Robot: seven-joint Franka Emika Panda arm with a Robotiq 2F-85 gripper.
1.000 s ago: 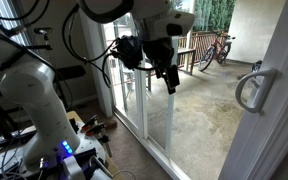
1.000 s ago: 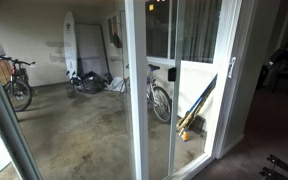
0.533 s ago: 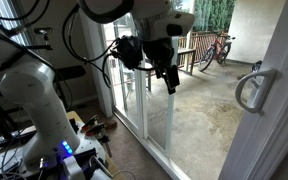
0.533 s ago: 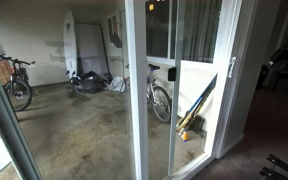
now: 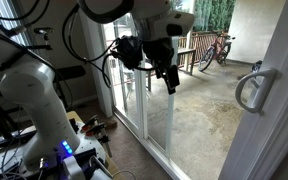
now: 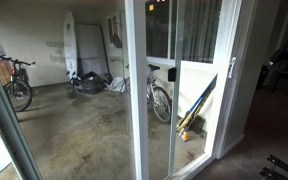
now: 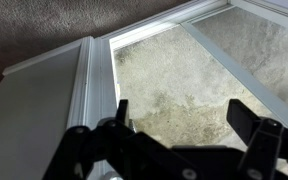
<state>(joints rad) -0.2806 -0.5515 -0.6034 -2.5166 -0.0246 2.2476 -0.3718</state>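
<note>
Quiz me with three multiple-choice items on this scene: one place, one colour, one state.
1. Where is the gripper? A. in the air beside the sliding glass door; B. on a bicycle; C. on the floor.
2. What colour is the door handle? A. black; B. white; C. red.
3. How do the gripper's fingers stand? A. shut on a cloth; B. shut, empty; C. open, empty.
1 A: an exterior view shows it hanging by the glass. 2 B: it looks white. 3 C: the wrist view shows them apart.
</note>
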